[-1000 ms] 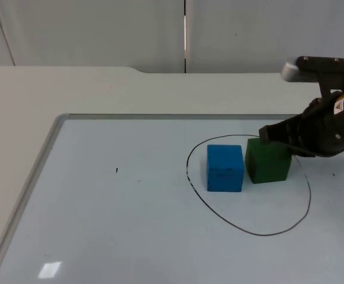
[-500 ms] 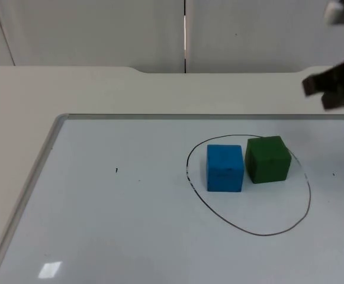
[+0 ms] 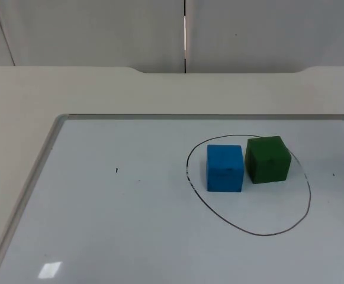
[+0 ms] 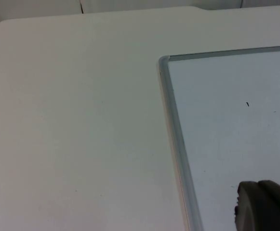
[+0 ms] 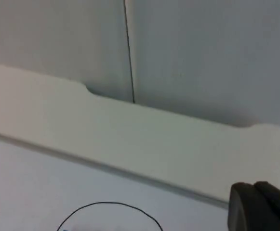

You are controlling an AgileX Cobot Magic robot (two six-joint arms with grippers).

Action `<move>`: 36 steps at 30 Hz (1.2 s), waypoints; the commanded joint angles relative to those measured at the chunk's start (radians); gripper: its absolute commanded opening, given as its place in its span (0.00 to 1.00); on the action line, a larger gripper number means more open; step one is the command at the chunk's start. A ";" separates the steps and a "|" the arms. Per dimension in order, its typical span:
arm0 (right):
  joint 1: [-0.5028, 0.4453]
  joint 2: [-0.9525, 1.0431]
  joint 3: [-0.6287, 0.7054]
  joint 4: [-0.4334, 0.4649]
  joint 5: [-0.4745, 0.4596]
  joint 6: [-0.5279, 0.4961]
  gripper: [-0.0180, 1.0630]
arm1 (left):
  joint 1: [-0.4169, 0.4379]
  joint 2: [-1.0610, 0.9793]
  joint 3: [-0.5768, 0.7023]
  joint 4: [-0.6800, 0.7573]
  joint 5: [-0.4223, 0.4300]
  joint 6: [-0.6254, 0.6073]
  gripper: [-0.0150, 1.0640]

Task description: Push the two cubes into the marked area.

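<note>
A blue cube [image 3: 225,168] and a green cube [image 3: 268,159] sit side by side on the whiteboard, the green one to the right and almost touching the blue. Both lie inside the hand-drawn black oval [image 3: 250,231], in its upper half. The green cube's right edge is close to the line. Part of the same oval [image 5: 112,207] appears in the right wrist view. My right gripper [image 5: 260,207] is held high, facing the table's far edge and the partition wall. My left gripper [image 4: 264,208] waits over the whiteboard's left frame, far from the cubes.
The whiteboard [image 3: 130,225] has a metal frame [image 3: 41,165] along its left and far sides, with the frame's corner [image 4: 165,60] in the left wrist view. Bare table [image 3: 18,100] surrounds it. The grey partition wall [image 3: 100,29] closes the back.
My right arm, which was over the green cube, has lifted away up and to the right and left the top view. Neither cube has moved.
</note>
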 commanded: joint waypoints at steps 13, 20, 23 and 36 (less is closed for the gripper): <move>-0.006 -0.382 0.161 -0.001 0.133 -0.020 0.02 | 0.002 -0.003 0.006 0.000 -0.011 -0.005 0.01; -0.006 -0.513 0.281 0.003 0.153 -0.020 0.02 | 0.002 -0.003 0.006 0.000 -0.011 -0.005 0.01; -0.006 -0.598 0.349 0.005 0.175 0.005 0.02 | 0.002 -0.003 0.006 0.000 -0.011 -0.005 0.01; -0.006 -0.830 0.373 0.024 0.365 0.017 0.02 | 0.002 -0.003 0.006 0.000 -0.011 -0.005 0.01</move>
